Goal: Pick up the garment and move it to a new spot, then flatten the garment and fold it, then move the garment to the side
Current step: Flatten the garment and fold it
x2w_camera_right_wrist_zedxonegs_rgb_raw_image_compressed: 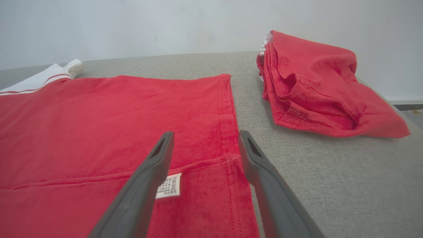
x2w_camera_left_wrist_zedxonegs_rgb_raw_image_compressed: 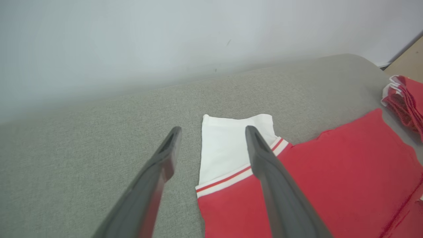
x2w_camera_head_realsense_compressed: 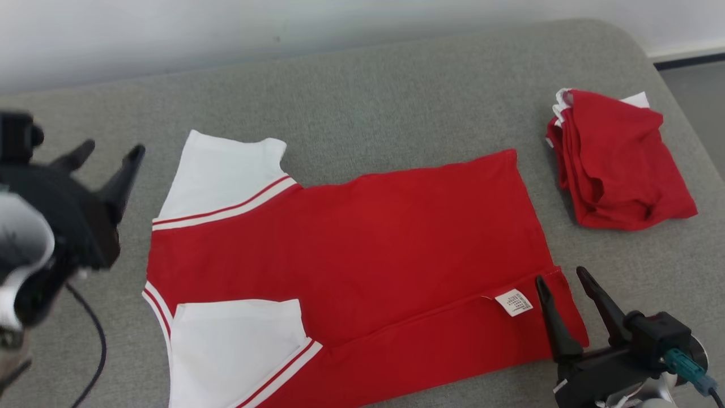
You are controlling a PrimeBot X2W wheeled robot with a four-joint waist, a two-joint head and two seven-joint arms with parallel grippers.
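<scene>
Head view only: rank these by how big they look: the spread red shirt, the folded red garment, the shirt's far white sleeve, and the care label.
Largest to smallest:
1. spread red shirt
2. folded red garment
3. far white sleeve, only somewhat smaller
4. care label

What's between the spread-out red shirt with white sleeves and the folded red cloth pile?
Nothing: a bare strip of grey fabric surface separates them, clear in head and right wrist views.

I face a grey fabric-covered surface (x2w_camera_head_realsense_compressed: pixel 396 96) with a rounded far corner; behind it, a pale wall (x2w_camera_head_realsense_compressed: pixel 283 22), dark skirting (x2w_camera_head_realsense_compressed: pixel 688 59) and grey floor (x2w_camera_head_realsense_compressed: pixel 699 96) at right.
</scene>
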